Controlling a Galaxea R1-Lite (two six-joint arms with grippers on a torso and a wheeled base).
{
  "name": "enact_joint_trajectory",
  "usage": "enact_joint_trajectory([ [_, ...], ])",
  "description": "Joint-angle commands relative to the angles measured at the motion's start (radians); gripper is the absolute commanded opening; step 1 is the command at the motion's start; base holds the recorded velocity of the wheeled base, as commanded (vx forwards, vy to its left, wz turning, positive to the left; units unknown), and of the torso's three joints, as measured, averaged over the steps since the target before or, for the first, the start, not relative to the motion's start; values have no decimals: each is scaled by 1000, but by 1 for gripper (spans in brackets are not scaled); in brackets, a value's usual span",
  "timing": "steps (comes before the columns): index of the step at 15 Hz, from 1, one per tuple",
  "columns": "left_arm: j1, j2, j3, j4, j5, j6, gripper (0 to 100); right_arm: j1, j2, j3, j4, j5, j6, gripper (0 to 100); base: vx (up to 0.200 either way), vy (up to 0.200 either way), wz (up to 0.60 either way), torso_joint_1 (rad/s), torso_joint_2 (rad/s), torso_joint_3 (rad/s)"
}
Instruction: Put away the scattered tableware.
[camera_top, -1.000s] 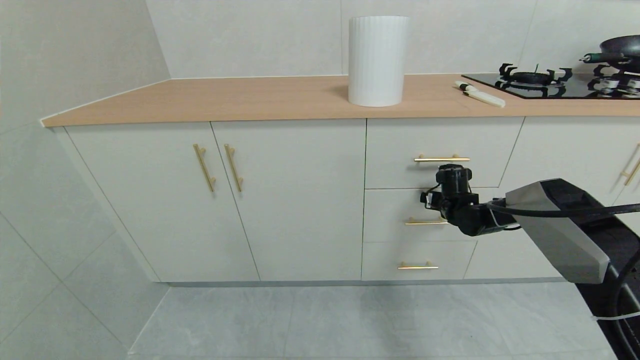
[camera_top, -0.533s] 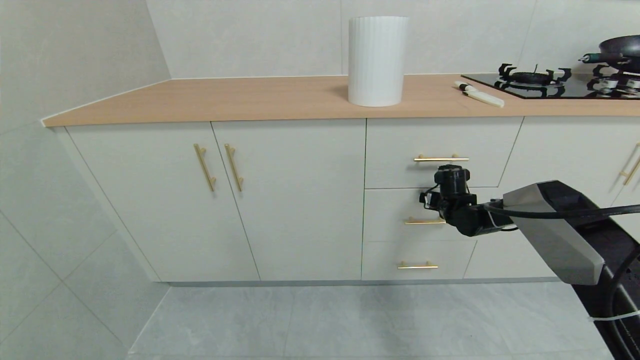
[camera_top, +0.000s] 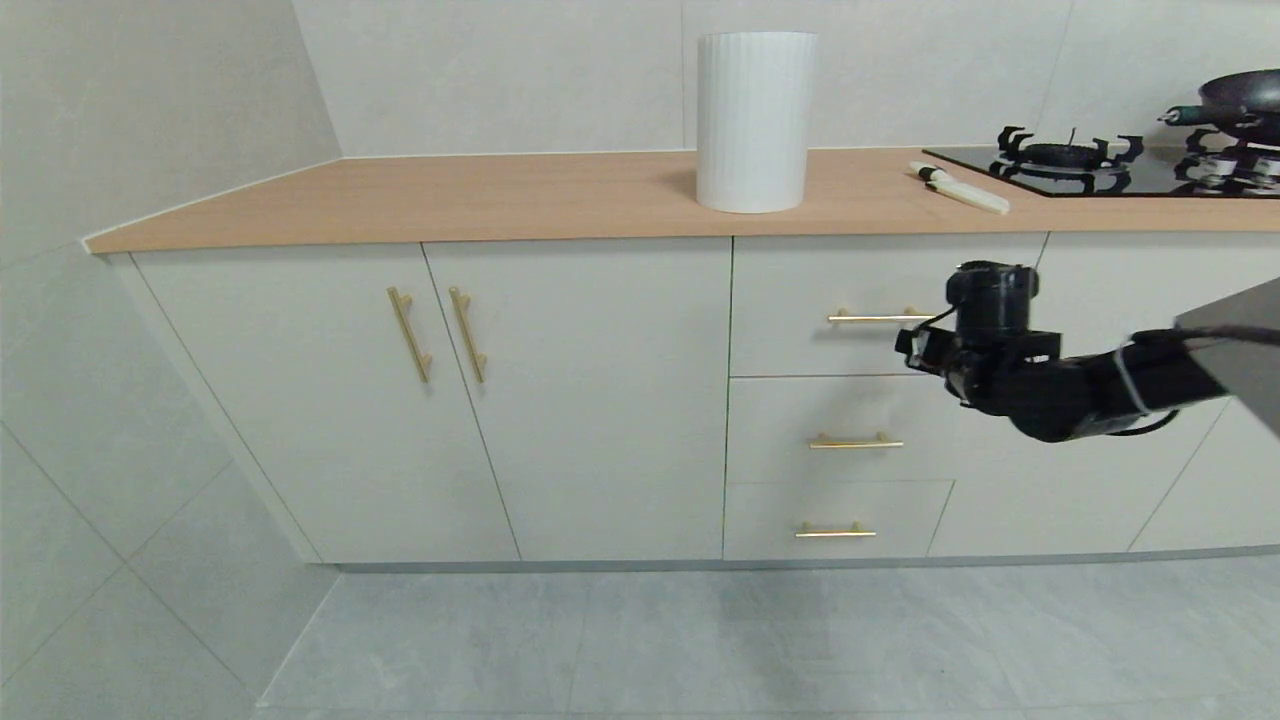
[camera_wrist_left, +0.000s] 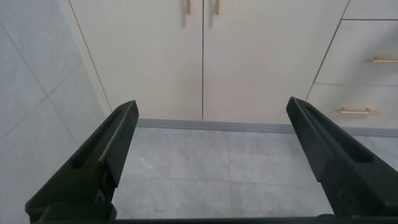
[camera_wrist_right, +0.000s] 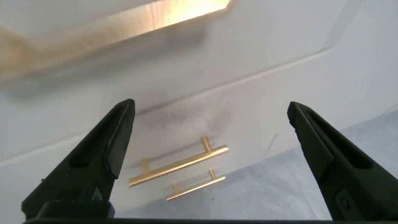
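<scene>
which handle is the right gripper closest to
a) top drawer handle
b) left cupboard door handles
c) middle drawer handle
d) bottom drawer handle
a: the right gripper is open right by the right end of the top handle, with the middle handle and bottom handle lower down.

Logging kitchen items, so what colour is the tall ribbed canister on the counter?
White; the canister shows best in the head view.
</scene>
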Motion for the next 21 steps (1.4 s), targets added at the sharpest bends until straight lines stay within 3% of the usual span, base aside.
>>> enact_joint_trajectory([
  [1, 0, 0, 0, -1, 1, -1, 100, -2, -514, 388, -52, -24, 3, 100, 0, 0, 0, 0, 0, 0],
  [5, -1, 0, 0, -1, 1, 1, 100, -114, -956, 657, -43, -35, -70, 100, 0, 0, 0, 0, 0, 0],
  [11, 0, 0, 0, -1, 1, 1, 100, -128, -1550, 1006, 57, -35, -253, 100, 0, 0, 0, 0, 0, 0],
  [15, -1, 0, 0, -1, 1, -1, 100, -131, -1935, 1055, 299, -29, -336, 100, 0, 0, 0, 0, 0, 0],
  [16, -1, 0, 0, -1, 1, -1, 100, -131, -1935, 1055, 299, -29, -336, 100, 0, 0, 0, 0, 0, 0],
  [17, 0, 0, 0, -1, 1, -1, 100, -131, -2048, 1054, 424, -26, -337, 100, 0, 0, 0, 0, 0, 0],
  [21, -1, 0, 0, -1, 1, -1, 100, -205, -2134, 1103, 454, -20, -316, 100, 0, 0, 0, 0, 0, 0],
])
